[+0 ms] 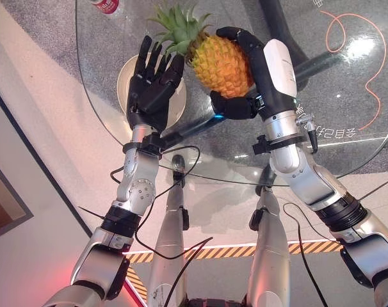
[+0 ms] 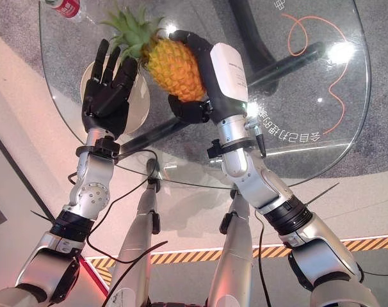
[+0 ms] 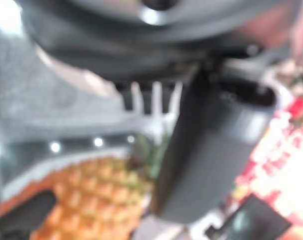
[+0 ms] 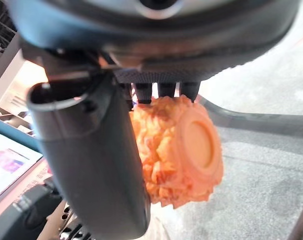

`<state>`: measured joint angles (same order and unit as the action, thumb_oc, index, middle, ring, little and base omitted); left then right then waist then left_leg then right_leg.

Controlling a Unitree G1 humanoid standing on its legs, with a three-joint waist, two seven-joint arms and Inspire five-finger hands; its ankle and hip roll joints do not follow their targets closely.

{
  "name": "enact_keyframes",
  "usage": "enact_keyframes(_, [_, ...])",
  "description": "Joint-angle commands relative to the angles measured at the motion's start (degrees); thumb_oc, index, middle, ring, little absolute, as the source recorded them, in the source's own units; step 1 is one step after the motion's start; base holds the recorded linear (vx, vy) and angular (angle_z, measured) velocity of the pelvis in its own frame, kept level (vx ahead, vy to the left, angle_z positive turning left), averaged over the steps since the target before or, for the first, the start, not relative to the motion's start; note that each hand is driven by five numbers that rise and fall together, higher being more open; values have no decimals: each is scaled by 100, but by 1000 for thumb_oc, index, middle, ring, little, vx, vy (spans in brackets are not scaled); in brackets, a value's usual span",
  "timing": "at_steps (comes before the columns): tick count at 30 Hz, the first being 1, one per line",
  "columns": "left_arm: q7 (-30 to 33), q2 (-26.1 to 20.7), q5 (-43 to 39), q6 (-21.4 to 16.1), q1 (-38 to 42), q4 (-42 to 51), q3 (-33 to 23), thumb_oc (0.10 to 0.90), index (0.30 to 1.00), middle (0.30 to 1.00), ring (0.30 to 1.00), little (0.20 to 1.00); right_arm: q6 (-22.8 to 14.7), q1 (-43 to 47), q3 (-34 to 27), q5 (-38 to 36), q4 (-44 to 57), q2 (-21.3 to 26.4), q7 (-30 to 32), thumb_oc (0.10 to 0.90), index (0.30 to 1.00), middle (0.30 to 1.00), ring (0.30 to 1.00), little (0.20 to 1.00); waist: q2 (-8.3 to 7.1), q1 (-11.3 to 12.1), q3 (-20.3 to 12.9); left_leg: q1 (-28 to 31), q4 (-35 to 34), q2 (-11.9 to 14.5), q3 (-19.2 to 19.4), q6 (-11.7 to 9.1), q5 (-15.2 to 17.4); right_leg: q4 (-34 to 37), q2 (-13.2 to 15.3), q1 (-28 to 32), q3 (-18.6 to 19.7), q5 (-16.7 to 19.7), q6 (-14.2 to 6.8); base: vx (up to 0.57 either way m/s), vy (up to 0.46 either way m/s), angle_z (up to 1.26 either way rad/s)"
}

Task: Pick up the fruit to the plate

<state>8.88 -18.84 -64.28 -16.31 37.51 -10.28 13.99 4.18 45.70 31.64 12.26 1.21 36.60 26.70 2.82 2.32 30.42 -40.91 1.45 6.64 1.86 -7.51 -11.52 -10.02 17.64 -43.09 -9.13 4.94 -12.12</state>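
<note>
In the left eye view the right hand [image 1: 245,77] is curled round a pineapple [image 1: 219,64], holding it above the round glass table [image 1: 347,153], beside a cream plate [image 1: 127,80]. The left hand [image 1: 152,86] hovers over that plate with fingers straight and spread, close to the pineapple's leaves. A bottle with a red label is at the table's far edge. In the right wrist view the fingers [image 4: 161,90] wrap the pineapple's body.
</note>
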Motion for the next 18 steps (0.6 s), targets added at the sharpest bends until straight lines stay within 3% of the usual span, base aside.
enact_keyframes(1, [-540, -145, -214, -201, 527, 814, 106, 800, 900, 900, 900, 900, -599, 928, 91, 59, 1250, 115, 58, 100, 300, 300, 300, 200, -53, -20, -63, 192, 130, 42, 134, 0, 207, 233, -13, 211, -342, 503, -93, 0, 0, 0])
enact_keyframes(18, [-1064, 34, -1038, -428, 579, 1070, 174, 800, 900, 900, 900, 900, -454, 1065, 413, -44, 1392, 34, -244, 100, 300, 300, 300, 200, -67, -2, -63, 264, 103, 29, 131, -2, 230, 258, -9, 284, -358, 485, -83, 0, 0, 0])
